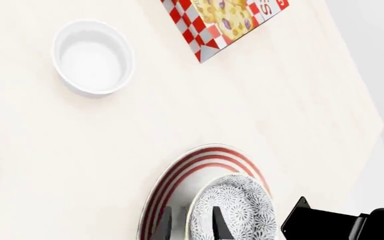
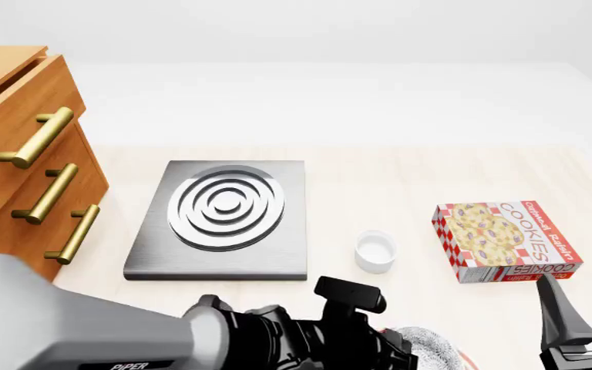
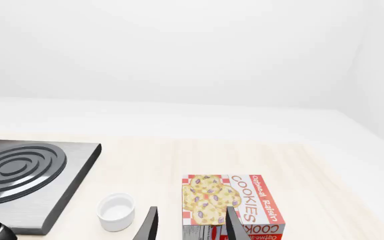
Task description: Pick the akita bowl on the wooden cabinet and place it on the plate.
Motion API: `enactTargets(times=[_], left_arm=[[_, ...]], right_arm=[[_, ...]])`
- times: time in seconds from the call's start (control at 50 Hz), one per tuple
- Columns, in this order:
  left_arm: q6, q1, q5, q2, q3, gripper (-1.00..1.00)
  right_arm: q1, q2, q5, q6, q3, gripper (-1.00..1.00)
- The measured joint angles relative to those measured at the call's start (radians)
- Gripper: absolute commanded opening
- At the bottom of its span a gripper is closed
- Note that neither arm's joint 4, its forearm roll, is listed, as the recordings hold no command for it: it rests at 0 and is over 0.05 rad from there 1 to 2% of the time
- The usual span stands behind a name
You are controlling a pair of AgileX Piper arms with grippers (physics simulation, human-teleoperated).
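Pale wooden counter (image 2: 399, 181) bearing cabinet (image 2: 18, 154) at nine o'clock, stove (image 2: 224, 220) centre-left, white cup (image 2: 375, 252) centre, cookie box (image 2: 504, 240) at three, plate (image 1: 178, 185) at six.

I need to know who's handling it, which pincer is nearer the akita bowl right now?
Left. The left pincer straddles the akita bowl's rim over the plate. The right pincer is apart from it, open and pointing toward the cookie box.
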Motion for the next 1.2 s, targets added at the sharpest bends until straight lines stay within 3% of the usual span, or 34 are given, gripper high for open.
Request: enactTargets(times=[0.44,0.74,1.2], left_arm=[[0.072,0.057,0.015,-0.101,0.013,1.0],[0.153,0.147,0.07,-0.303,0.057,1.0],[0.204,0.21,0.15,-0.567,0.086,1.0]], right_arm=[[0.0,0.0,0.0,0.0,0.0,1.0],[0.0,0.0,0.0,0.0,0.0,1.0],[0.0,0.0,0.0,0.0,0.0,1.0]])
